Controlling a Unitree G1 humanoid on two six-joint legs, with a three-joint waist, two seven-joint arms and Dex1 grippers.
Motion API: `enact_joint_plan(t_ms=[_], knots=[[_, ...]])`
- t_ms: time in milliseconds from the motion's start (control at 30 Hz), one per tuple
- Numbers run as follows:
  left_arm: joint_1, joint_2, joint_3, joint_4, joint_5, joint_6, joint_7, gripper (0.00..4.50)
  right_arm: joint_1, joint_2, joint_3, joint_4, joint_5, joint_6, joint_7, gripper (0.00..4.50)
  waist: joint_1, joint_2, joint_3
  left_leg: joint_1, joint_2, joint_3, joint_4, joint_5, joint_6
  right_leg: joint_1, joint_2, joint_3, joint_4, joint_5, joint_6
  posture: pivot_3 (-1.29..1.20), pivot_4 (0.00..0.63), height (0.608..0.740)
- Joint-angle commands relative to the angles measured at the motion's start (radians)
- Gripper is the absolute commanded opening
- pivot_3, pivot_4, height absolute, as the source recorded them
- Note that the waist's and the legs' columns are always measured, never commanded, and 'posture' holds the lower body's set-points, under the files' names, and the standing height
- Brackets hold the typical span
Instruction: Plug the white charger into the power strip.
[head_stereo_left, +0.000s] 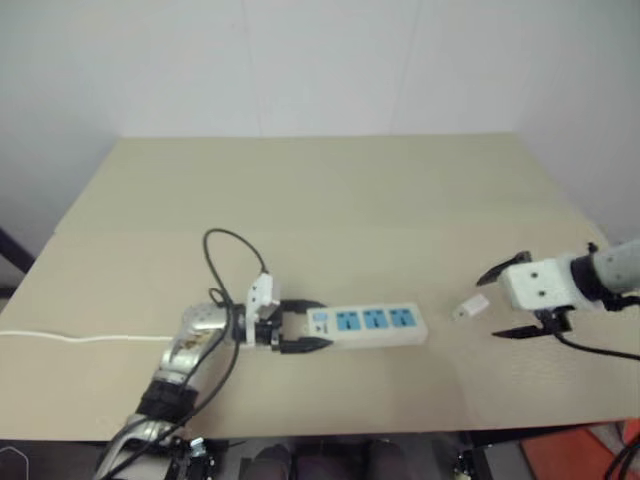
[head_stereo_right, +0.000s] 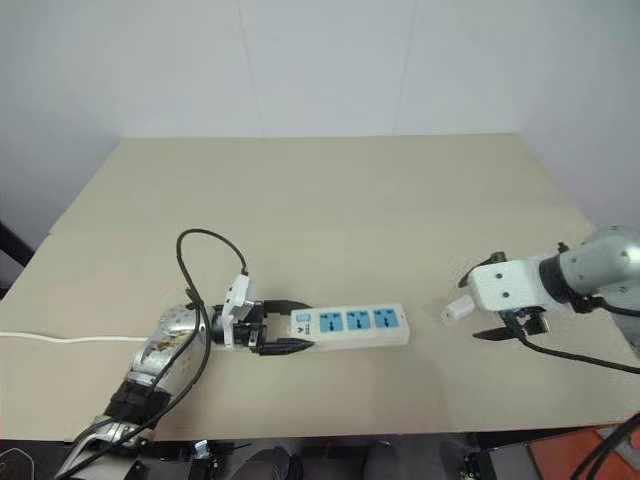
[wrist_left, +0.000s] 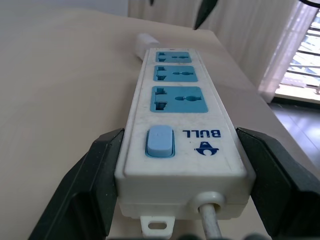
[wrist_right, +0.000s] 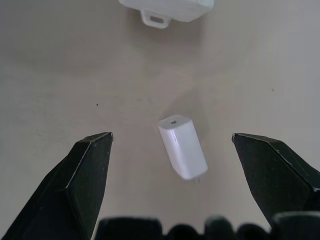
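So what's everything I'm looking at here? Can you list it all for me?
table: one, beige, against a white wall, carrying everything below.
power strip: one, white with three blue socket faces and a blue switch, lying flat near the table's front edge, switch end toward the robot's left.
cord: one, thin and white, running along the table on the robot's left.
white charger: one, small white block, lying on the table to the right of the strip, apart from it.
left gripper: one, two black fingers, shut on the switch end of the power strip.
right gripper: one, two black fingers, open, with the charger lying between them untouched.
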Motion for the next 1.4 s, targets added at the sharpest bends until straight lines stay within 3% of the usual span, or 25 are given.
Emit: enact_joint_plan(t_ms=[33, 467, 1167, 1300, 1400], knots=[[0.019, 0.006, 0.009, -0.080, -0.036, 0.016, 0.007, 3.25, -0.080, 0.034, 0.063, 0.055, -0.062, -0.093, 0.056, 4.50, 0.001, 0.000, 0.000, 0.000, 0.000, 0.000, 0.000, 0.000, 0.000, 0.000, 0.000, 0.000, 0.000, 0.000, 0.000, 0.00, 0.150, 0.740], [0.040, 0.017, -0.002, -0.077, 0.005, -0.019, 0.062, 3.25, -0.296, 0.181, 0.250, 0.257, -0.316, -0.300, 0.057, 4.50, 0.002, 0.000, 0.000, 0.000, -0.001, 0.001, 0.000, 0.003, -0.005, -0.002, 0.000, 0.001, 0.001, 0.000, 0.000, 0.00, 0.150, 0.740], [0.043, 0.007, -0.011, -0.074, 0.027, -0.035, 0.094, 3.25, -0.349, 0.243, 0.316, 0.325, -0.443, -0.323, 0.053, 4.50, 0.002, 0.000, 0.000, 0.000, -0.001, 0.001, 0.000, 0.004, -0.006, -0.002, 0.000, 0.001, 0.001, 0.000, 0.000, 0.00, 0.150, 0.740], [0.045, 0.006, -0.011, -0.074, 0.029, -0.037, 0.097, 3.25, -0.349, 0.243, 0.318, 0.325, -0.441, -0.330, 0.065, 3.61, 0.002, 0.001, 0.000, 0.000, -0.001, 0.001, 0.000, 0.004, -0.007, -0.002, 0.000, 0.001, 0.001, 0.000, 0.000, 0.00, 0.150, 0.740], [0.048, 0.007, -0.009, -0.074, 0.024, -0.036, 0.094, 3.25, -0.346, 0.247, 0.314, 0.320, -0.434, -0.323, 0.067, 2.52, 0.002, 0.000, 0.000, 0.000, -0.001, 0.001, 0.000, 0.004, -0.006, -0.002, 0.000, 0.001, 0.001, 0.000, 0.000, 0.00, 0.150, 0.740]])
